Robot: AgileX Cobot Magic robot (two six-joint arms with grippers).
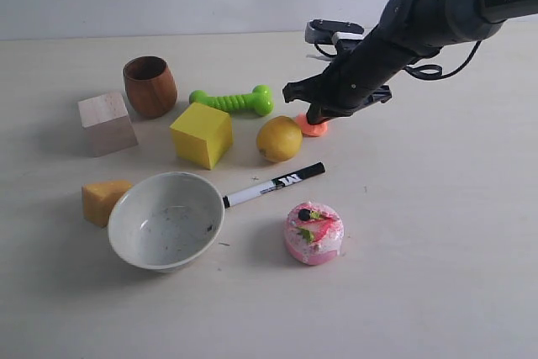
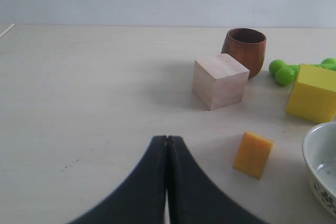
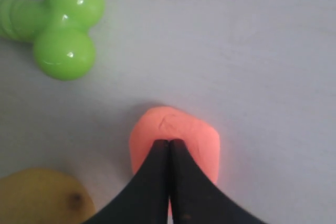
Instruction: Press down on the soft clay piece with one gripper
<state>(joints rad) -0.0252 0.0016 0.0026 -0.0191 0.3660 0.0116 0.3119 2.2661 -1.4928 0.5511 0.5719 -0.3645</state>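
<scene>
The soft clay piece is a small salmon-orange lump lying just right of the lemon. My right gripper is shut with nothing between its fingers, and its joined tips sit on top of the clay. In the right wrist view the black fingers cover the lump's near half. My left gripper is also shut and empty. It hovers over bare table near the cheese wedge, out of the exterior view.
A green dumbbell toy, yellow cube, wooden cup and wooden block stand left of the clay. Nearer the front lie a marker, white bowl, cheese wedge and pink cake.
</scene>
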